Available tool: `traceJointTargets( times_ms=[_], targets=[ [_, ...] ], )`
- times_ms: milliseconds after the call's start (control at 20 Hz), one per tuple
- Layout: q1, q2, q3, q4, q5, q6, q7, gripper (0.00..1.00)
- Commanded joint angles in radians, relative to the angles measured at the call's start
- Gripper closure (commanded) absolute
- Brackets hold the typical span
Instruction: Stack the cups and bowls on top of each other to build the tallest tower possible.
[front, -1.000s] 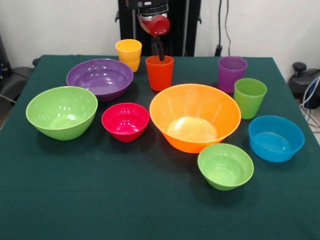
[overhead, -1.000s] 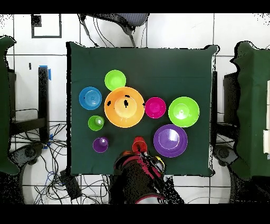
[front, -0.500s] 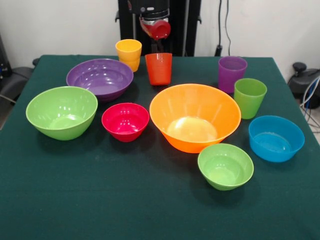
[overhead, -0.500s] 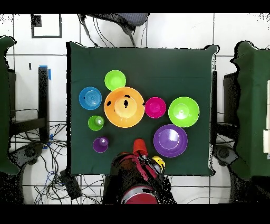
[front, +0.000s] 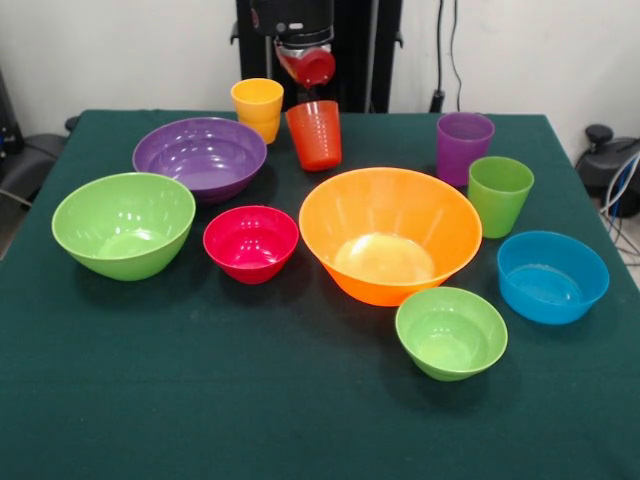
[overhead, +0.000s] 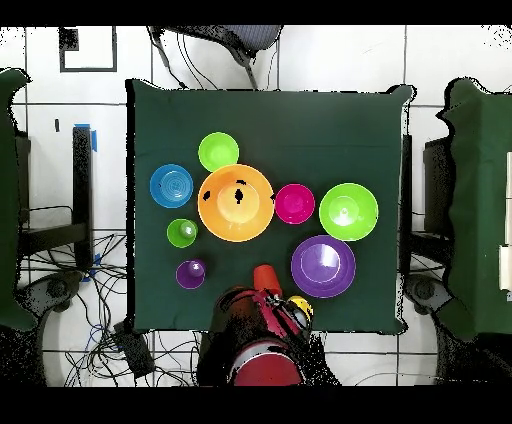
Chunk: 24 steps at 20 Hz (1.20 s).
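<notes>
My gripper (front: 311, 98) hangs at the table's far side, open at a red-orange cup (front: 314, 135), which stands tilted against it. The cup also shows in the overhead view (overhead: 266, 277). On the table stand the orange bowl (front: 390, 235), purple bowl (front: 200, 155), big light green bowl (front: 123, 223), magenta-red bowl (front: 250, 242), small light green bowl (front: 451, 332) and blue bowl (front: 552, 276). A yellow cup (front: 257, 108) stands just left of the tilted cup. A purple cup (front: 464, 146) and a green cup (front: 499, 194) stand at the right.
The table has a dark green cloth (front: 250, 400). The robot's black pedestal (front: 350, 50) stands behind the far edge. In the overhead view the arm (overhead: 262, 340) covers the table's bottom edge, and a chair (overhead: 215, 40) stands at the opposite side.
The gripper has drawn back and down towards the pedestal. The red-orange cup now tilts.
</notes>
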<state>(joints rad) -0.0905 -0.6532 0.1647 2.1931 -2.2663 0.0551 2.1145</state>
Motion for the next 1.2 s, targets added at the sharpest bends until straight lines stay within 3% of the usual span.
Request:
traceJointTargets(
  times_ms=[50,250,700,900,1200],
  targets=[
    [-0.005,0.032,0.060,-0.092,-0.003,0.088,-0.048,0.00],
    [-0.047,-0.014,0.113,-0.068,0.010,0.093,-0.046,0.00],
    [-0.260,-0.153,0.390,0.059,0.061,0.154,-0.044,0.00],
    [-0.298,-0.170,0.430,0.079,0.069,0.143,-0.051,0.00],
    [-0.277,-0.178,0.414,0.078,0.080,0.122,-0.042,0.00]
  ],
)
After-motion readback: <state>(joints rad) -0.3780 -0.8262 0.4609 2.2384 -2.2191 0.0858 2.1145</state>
